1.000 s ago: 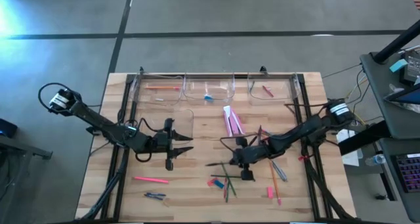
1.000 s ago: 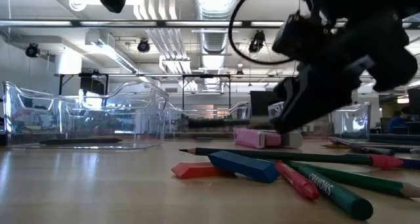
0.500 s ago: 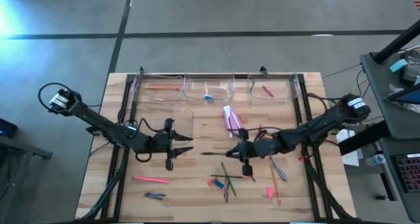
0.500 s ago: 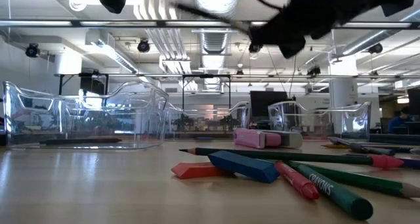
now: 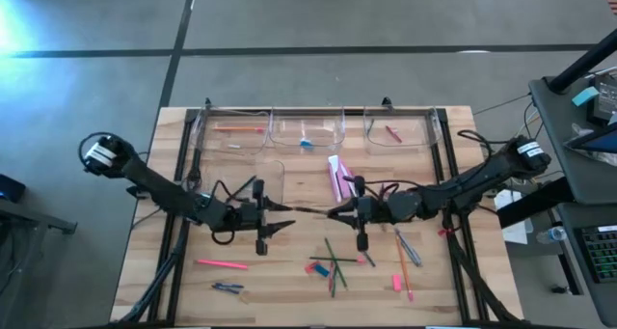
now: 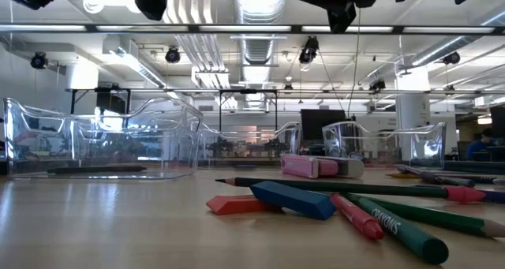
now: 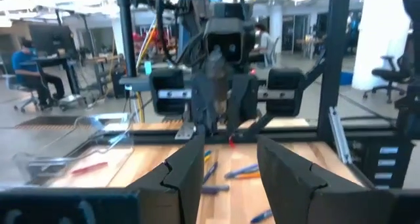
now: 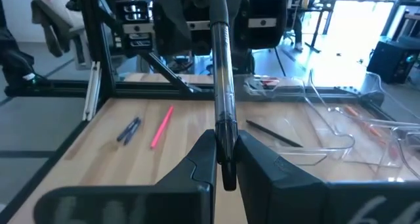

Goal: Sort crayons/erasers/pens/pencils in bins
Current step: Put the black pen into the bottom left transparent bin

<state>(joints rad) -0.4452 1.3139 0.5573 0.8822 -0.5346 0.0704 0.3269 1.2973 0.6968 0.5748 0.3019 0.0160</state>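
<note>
I hold both arms above the middle of the counter point(image 5: 289, 189), claws facing each other.

Right claw point(image 5: 337, 211): closed on a dark pen point(image 8: 221, 79). The pen runs level from this claw toward the left claw point(image 5: 280, 213). In the right wrist view it lies clamped between the two fingers point(image 8: 203, 161) and points at the left arm's wrist.

Left claw: fingers point(image 7: 190, 168) parted, nothing clamped between them. From the high view I cannot tell whether the pen tip reaches into the gap.

Bins point(image 5: 307, 128): three in a row along the far edge, a fourth point(image 5: 270, 179) nearer the middle, just beside the left claw. The far-left bin holds an orange stick point(image 5: 239, 128), the far-middle one a blue item point(image 5: 307, 142), the far-right one a red stick point(image 5: 393, 133).

Loose items:
- Pink box point(image 5: 339, 178), just beyond the right claw.
- Heap of sticks point(image 5: 333, 266) and erasers point(image 5: 316, 268) toward the near edge, middle. In the low view a blue eraser point(image 6: 293, 199) leans on a red one point(image 6: 237, 204).
- Pink stick point(image 5: 222, 264) and blue pens point(image 5: 228, 287) toward the near-left corner.
- Orange pencil point(image 5: 402, 264) and pink eraser point(image 5: 396, 283) toward the near-right corner.
</note>
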